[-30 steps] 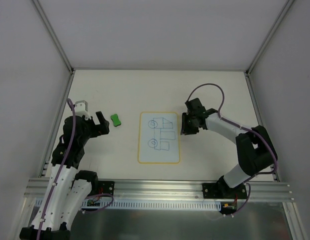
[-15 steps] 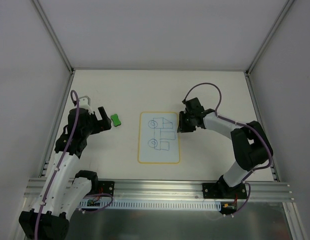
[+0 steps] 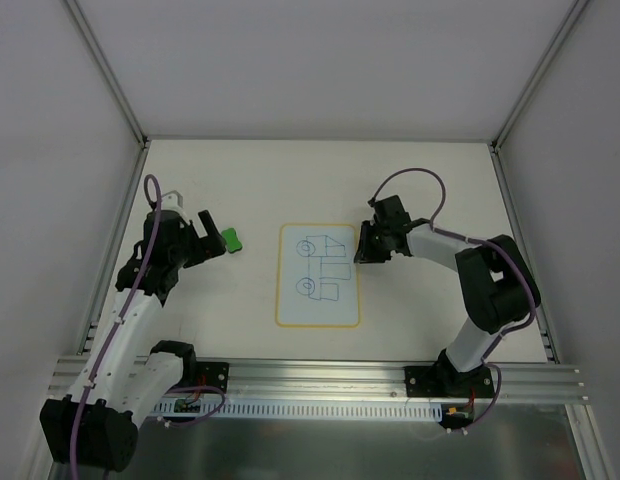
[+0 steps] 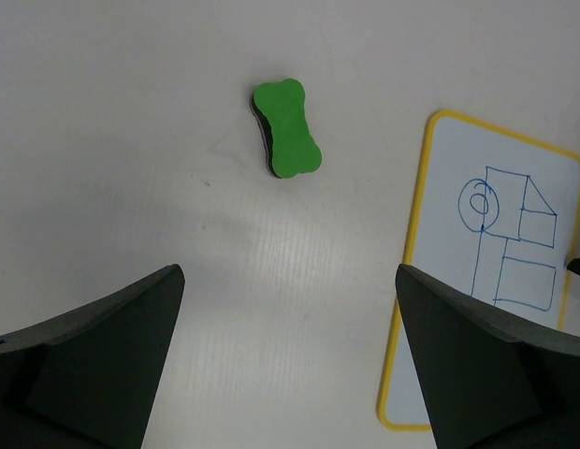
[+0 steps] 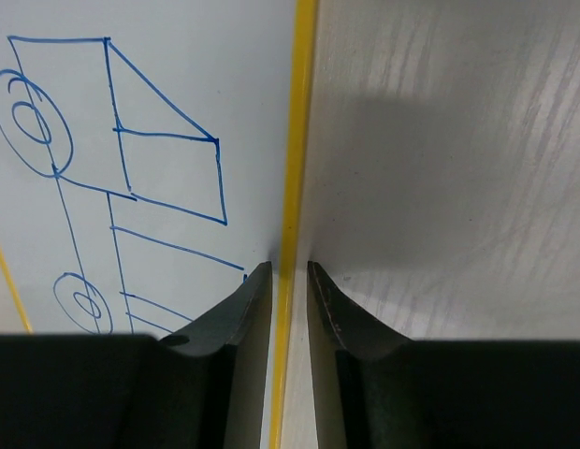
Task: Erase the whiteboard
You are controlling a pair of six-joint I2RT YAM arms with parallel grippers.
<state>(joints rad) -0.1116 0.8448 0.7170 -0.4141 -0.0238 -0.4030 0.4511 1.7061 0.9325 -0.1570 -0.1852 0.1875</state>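
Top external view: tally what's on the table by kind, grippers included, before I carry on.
whiteboard: 1
green eraser: 1
grippers: 2 (left gripper, right gripper)
Total: 4

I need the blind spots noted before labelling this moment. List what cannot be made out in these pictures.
- Right wrist view: whether the right gripper actually presses on the whiteboard edge. Its own fingertips cover the contact.
- Left wrist view: the whiteboard's far side is partly hidden, and one corner is behind a finger of the left gripper.
- Top view: the right gripper's fingertips are hidden under its body, and the drawing is too small for detail.
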